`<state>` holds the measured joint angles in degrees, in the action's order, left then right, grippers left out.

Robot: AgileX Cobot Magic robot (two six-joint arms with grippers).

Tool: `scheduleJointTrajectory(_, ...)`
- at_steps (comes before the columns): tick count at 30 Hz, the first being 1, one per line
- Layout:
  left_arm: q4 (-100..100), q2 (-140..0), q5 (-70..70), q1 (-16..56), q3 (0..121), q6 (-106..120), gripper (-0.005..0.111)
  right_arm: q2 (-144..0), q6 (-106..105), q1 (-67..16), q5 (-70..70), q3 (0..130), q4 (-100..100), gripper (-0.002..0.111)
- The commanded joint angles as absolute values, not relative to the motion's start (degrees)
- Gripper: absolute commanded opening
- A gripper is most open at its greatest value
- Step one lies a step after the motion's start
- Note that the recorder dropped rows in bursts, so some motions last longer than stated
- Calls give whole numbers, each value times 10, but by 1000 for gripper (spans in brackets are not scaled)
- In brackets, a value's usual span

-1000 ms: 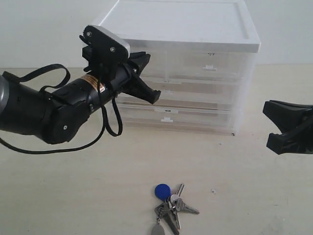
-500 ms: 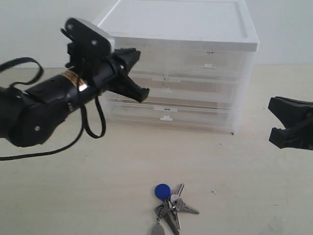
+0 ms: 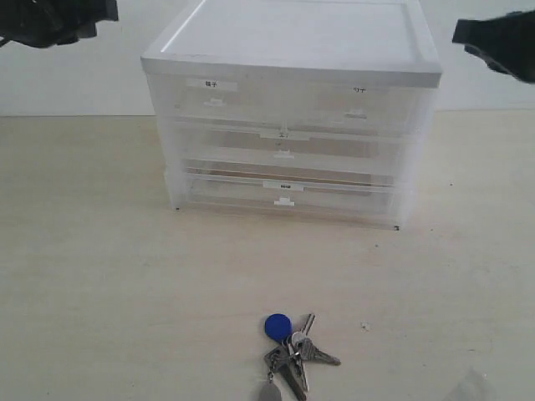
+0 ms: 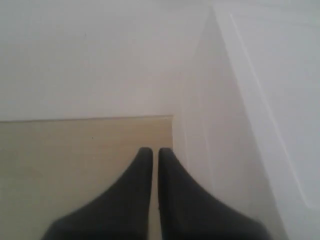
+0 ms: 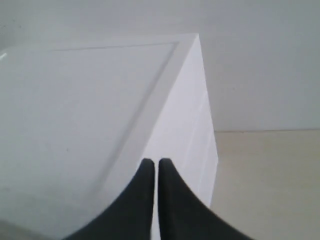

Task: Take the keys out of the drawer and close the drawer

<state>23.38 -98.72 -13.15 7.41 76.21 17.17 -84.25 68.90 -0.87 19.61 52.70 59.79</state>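
Keys (image 3: 288, 352) on worktop (image 3: 100, 276), apart from cabinet (image 3: 301, 38) front | drawer (image 3: 219, 102) sits flush, closed | left fingers (image 4: 140, 175), right fingers (image 5: 142, 185) nearly together, empty

The white strip label (image 3: 216, 83) on the upper left drawer (image 3: 188, 98) bears two black characters, too small to read with certainty. The upper right drawer (image 3: 393, 107) carries a fainter mark (image 3: 359, 89). The middle drawer (image 3: 217, 146) has a small strip (image 3: 284, 134) with dark print, and the bottom drawer (image 3: 226, 194) has a printed tag (image 3: 284, 186); none of these can be made out.
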Motion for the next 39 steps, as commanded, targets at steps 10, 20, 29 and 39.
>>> scheduleJointTrajectory(10,578,-1125,-240,67,885,465,4,-1006,1145,34,278,727,999,0)
scheduleJointTrajectory(20,662,-1127,-308,116,877,536,4,-1025,1113,-7,299,727,999,0)
scheduleJointTrajectory(29,662,-1106,-274,170,810,536,4,-1023,1114,-18,368,726,999,0)
scheduleJointTrajectory(39,784,-1004,-203,207,659,676,4,-1001,1112,-53,415,721,999,0)
